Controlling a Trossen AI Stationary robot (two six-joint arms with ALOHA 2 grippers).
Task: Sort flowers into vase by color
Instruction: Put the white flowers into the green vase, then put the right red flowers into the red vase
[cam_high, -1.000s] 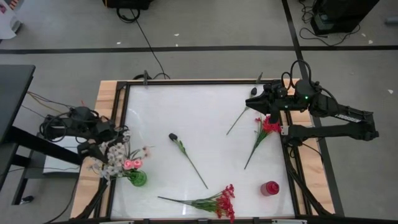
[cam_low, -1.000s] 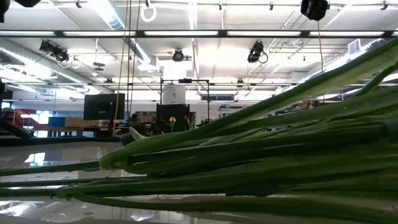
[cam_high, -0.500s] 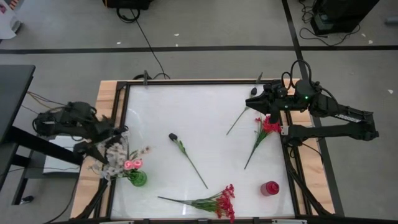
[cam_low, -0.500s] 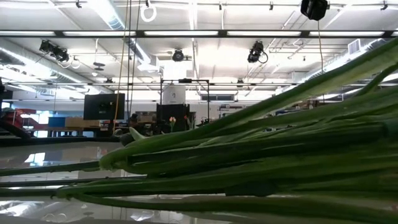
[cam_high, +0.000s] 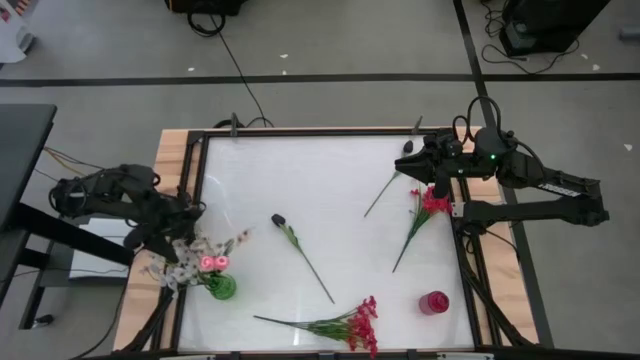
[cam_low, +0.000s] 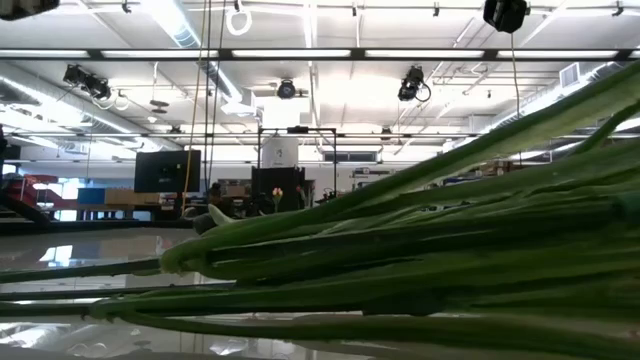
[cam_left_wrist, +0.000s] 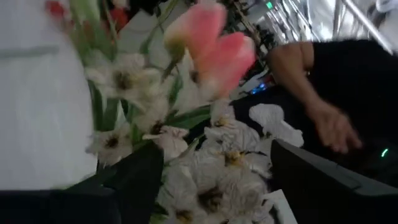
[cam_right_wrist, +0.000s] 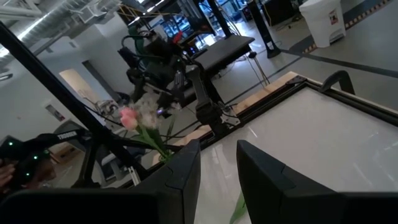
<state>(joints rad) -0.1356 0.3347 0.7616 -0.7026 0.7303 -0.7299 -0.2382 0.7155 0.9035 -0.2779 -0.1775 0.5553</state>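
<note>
A green vase at the near left holds pink rosebuds and a white blossom sprig. My left gripper is open beside them; the white blossoms fill the space between its fingers. On the table lie a stem with a dark bud, a thin stem, a red flower and a red spray. A red vase stands at the near right. My right gripper waits at the far right, fingers slightly apart, holding nothing. My left gripper stands open around the white blossoms of the sprig in the green vase, coming roughly level from the table's left. Whether a finger touches the blossoms I cannot tell.
The red spray's green stems lie close to the low camera and block the lower right of its view. A dark frame rims the white table. A person's hand shows beyond the table in the left wrist view.
My left gripper has rolled at the wrist beside the flowers in the green vase. The flowers have stayed in the vase.
</note>
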